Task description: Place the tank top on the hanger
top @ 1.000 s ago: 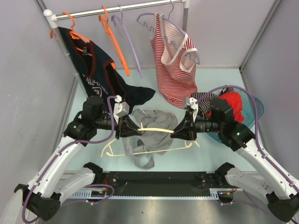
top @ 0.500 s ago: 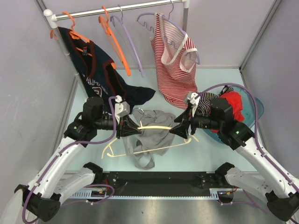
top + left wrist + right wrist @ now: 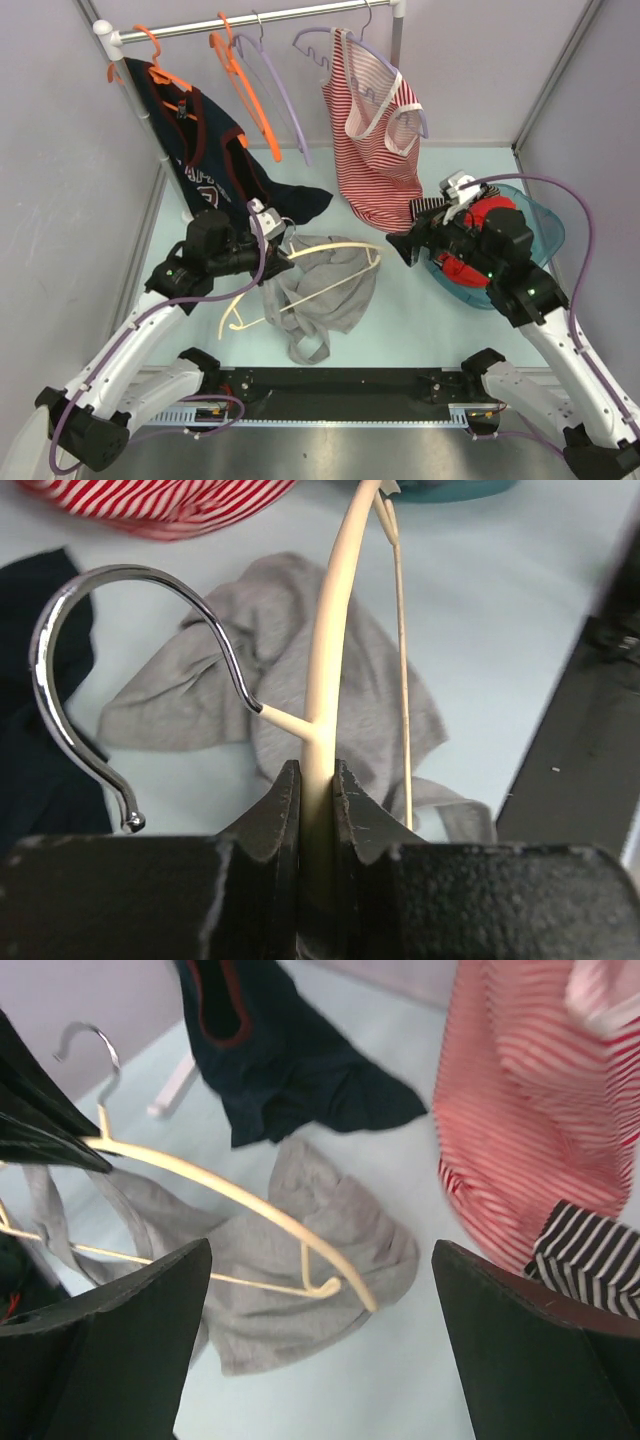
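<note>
The cream hanger (image 3: 340, 241) is held at its neck, beside the metal hook (image 3: 60, 670), by my left gripper (image 3: 283, 256), which is shut on it. In the left wrist view the hanger (image 3: 330, 650) runs straight out from between the jaws of that gripper (image 3: 317, 780). The grey tank top (image 3: 325, 295) lies crumpled on the table under the hanger. My right gripper (image 3: 400, 246) is wide open and empty, a short way right of the hanger's free end (image 3: 340, 1285). The right wrist view shows the tank top (image 3: 330, 1250) below and between its fingers.
A rail (image 3: 260, 20) at the back carries orange hangers (image 3: 245, 95), lilac hangers (image 3: 285, 100), a red-and-white striped top (image 3: 375, 150) and a navy top (image 3: 215, 150). A teal basket (image 3: 548, 232) of clothes sits under the right arm. The rack's post (image 3: 150, 140) stands at left.
The right gripper has let go of the hanger's right end, opened wide and drawn back to the right. The left gripper has swung the hanger, so its free end now points further back.
</note>
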You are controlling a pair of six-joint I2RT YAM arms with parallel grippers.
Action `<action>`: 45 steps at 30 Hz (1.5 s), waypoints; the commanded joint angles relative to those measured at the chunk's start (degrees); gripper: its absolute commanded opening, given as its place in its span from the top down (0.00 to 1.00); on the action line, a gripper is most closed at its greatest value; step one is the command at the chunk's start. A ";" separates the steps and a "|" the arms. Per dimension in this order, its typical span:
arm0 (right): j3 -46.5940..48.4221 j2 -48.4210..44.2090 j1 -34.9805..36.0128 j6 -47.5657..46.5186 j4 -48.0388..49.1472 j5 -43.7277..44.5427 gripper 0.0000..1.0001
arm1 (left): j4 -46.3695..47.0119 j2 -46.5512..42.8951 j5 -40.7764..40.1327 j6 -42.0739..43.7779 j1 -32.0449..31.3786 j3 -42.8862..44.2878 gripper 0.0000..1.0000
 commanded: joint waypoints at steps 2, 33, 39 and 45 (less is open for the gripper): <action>0.54 -2.12 0.33 4.96 4.81 2.31 0.05 | 5.18 -2.61 -14.40 -2.90 -0.09 -2.35 1.00; -7.55 42.78 48.06 31.95 13.43 30.34 0.31 | 5.80 -5.87 -24.61 -5.01 -0.09 -4.21 1.00; -8.26 44.11 45.60 33.71 12.12 29.28 0.58 | 5.80 -6.48 -25.23 -4.92 0.00 -4.21 1.00; -10.63 41.04 40.86 32.75 8.43 29.19 1.00 | 6.15 -7.89 -26.28 -5.10 -0.09 -4.64 1.00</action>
